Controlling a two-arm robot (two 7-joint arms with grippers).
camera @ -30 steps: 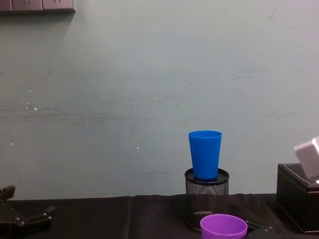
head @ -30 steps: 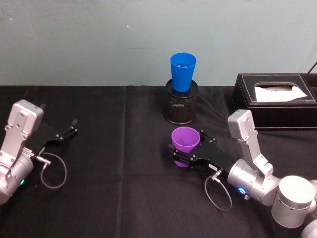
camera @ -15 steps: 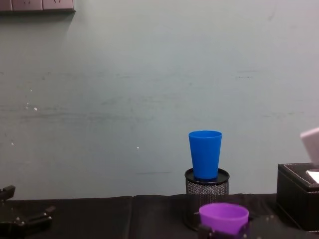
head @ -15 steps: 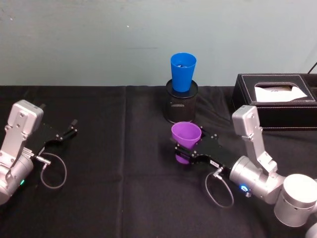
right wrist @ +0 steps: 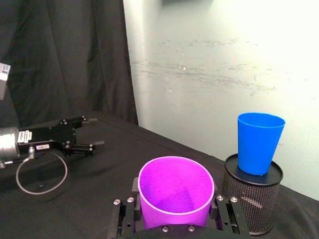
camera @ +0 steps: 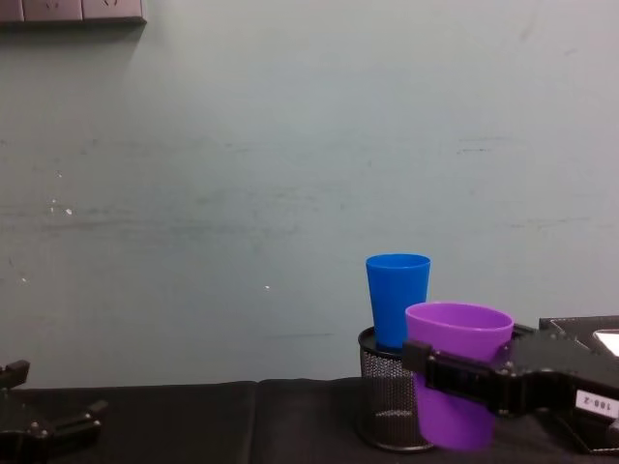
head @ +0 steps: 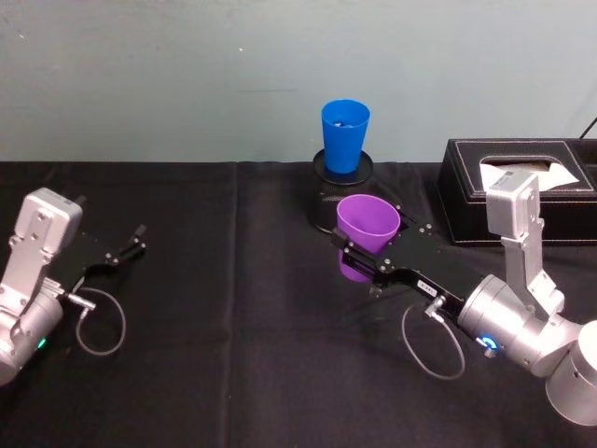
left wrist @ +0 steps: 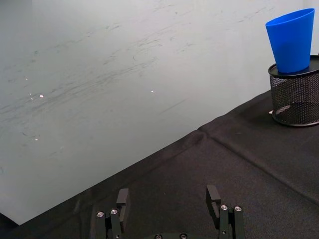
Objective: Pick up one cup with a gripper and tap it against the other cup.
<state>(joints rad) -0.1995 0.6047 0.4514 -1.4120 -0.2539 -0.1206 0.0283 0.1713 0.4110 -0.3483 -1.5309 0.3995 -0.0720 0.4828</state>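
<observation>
The purple cup (head: pixel 367 224) hangs above the table, with my right gripper (head: pixel 378 247) shut around its middle. The blue cup (head: pixel 344 135) stands upright on a black mesh pen holder (head: pixel 326 198) at the back. In the chest view the purple cup (camera: pixel 458 333) hangs just right of the blue cup (camera: pixel 395 290) and in front of it, rim a little lower. The right wrist view shows the purple cup (right wrist: pixel 175 191) between the fingers (right wrist: pixel 223 211), with a gap to the blue cup (right wrist: pixel 259 143). My left gripper (head: pixel 131 245) rests open at the far left.
A black tissue box (head: pixel 518 187) sits at the back right, close to my right arm. Black cloth (head: pixel 233 355) covers the table, and a pale wall rises right behind the holder. Cable loops hang by both wrists.
My right gripper has lifted the purple cup off the table and carried it forward and slightly right, up beside the blue cup. The left arm has not moved.
</observation>
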